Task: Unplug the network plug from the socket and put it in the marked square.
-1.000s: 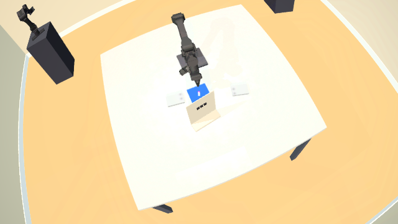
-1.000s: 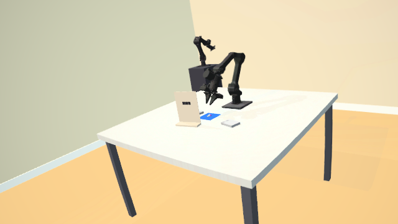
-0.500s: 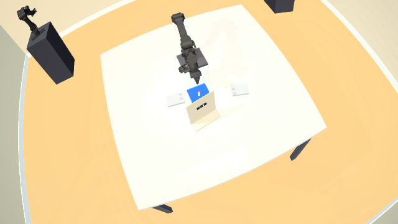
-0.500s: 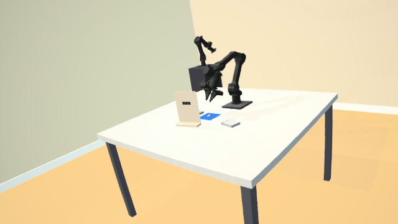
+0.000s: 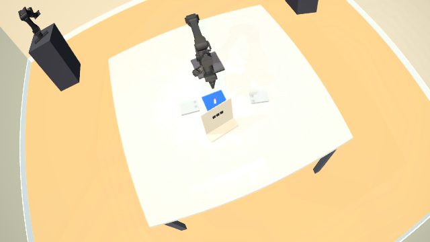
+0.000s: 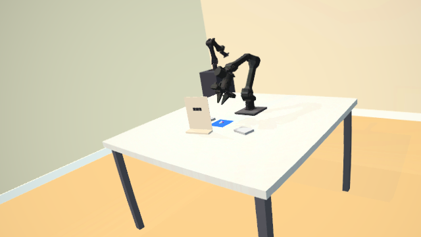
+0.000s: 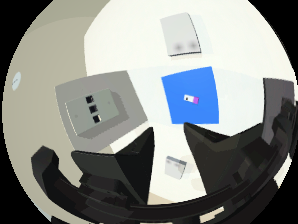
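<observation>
The plug (image 5: 215,101) (image 6: 221,122) (image 7: 194,99), small and white with a magenta end, lies inside the blue marked square (image 5: 207,98) (image 6: 227,124) (image 7: 175,115) on the table. My gripper (image 5: 212,88) (image 6: 220,103) (image 7: 168,128) is open, its fingers partly apart with nothing between them. It hangs in the air above the table, clear of the plug and the square. The upright panel (image 5: 209,126) (image 6: 200,118) (image 7: 135,102) stands beside the square. Its socket block (image 7: 79,109) shows three dark openings in the wrist view, with no plug in them.
One flat pale grey block (image 5: 189,107) (image 7: 182,36) lies on one side of the square and another (image 5: 259,97) (image 6: 243,130) (image 7: 175,167) on the other side. The arm's dark base plate (image 6: 260,110) (image 7: 276,107) is behind the square. A second arm stands on a dark pedestal (image 5: 55,60) beyond the table.
</observation>
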### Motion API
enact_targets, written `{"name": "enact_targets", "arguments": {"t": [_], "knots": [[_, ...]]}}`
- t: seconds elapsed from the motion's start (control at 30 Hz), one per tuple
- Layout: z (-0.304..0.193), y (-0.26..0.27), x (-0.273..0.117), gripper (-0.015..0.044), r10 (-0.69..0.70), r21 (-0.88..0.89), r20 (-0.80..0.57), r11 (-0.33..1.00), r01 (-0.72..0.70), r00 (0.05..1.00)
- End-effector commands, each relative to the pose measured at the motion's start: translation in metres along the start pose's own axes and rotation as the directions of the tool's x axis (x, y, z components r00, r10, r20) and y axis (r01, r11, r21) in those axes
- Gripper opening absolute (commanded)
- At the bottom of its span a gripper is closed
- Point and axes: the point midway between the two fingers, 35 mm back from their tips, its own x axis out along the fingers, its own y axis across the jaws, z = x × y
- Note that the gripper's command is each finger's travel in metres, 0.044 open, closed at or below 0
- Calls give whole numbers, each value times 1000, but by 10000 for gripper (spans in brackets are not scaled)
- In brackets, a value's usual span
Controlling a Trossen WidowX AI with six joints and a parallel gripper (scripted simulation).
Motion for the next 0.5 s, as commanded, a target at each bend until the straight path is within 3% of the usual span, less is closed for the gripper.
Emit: {"name": "enact_targets", "arguments": {"t": [0.0,0.47], "knots": [[0,8,-9,156,3,2,2,1000,-3,1000],[0,32,-42,156,4,4,4,1000,-4,1000]]}}
